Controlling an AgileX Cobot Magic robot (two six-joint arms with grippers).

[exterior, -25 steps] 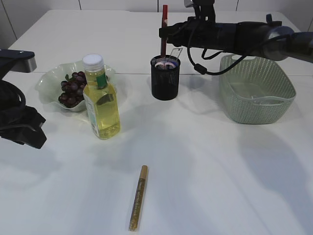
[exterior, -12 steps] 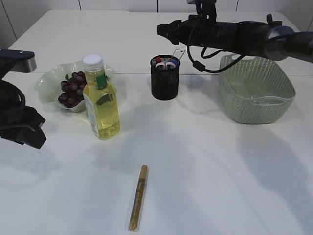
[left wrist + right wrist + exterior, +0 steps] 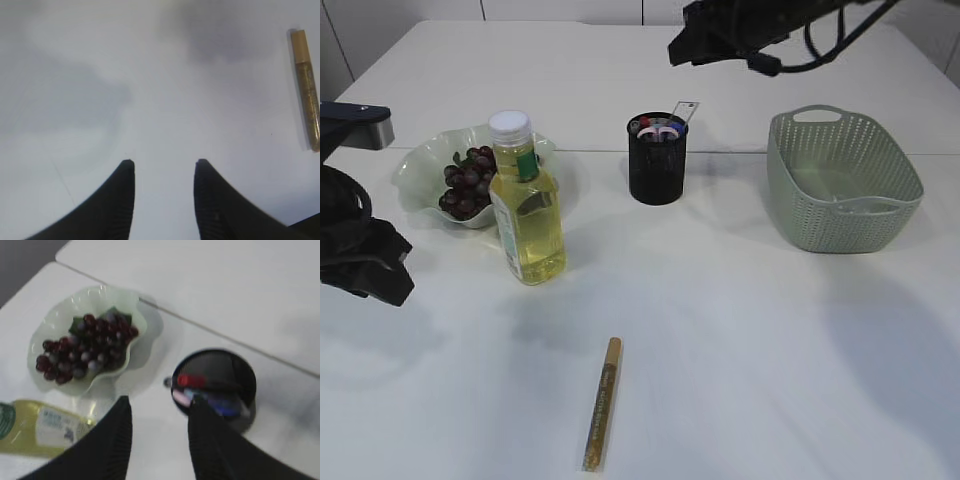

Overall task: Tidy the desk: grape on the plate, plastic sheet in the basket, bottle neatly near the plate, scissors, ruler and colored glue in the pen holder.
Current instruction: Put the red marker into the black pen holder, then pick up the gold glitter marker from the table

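The dark grapes [image 3: 468, 182] lie on the pale wavy plate [image 3: 420, 160]. Right beside the plate stands the yellow bottle [image 3: 526, 210], upright. The black pen holder [image 3: 658, 165] holds items with red, pink and blue ends [image 3: 192, 380], and a clear ruler [image 3: 685, 108] leans out of it. The gold glitter glue [image 3: 603, 402] lies on the table near the front edge. My right gripper [image 3: 159, 402] is open and empty, high above the holder at the top of the exterior view [image 3: 682, 45]. Over bare table, my left gripper [image 3: 164, 165] is open, left of the glue [image 3: 306, 90]. I cannot make out the plastic sheet.
A green woven basket [image 3: 845, 180] stands at the right. My left arm [image 3: 360, 250] hangs over the table's left edge. White table lies between the bottle, the holder and the basket.
The right gripper let a red item drop into the pen holder, opened, and rose up and back. The left arm has not moved.
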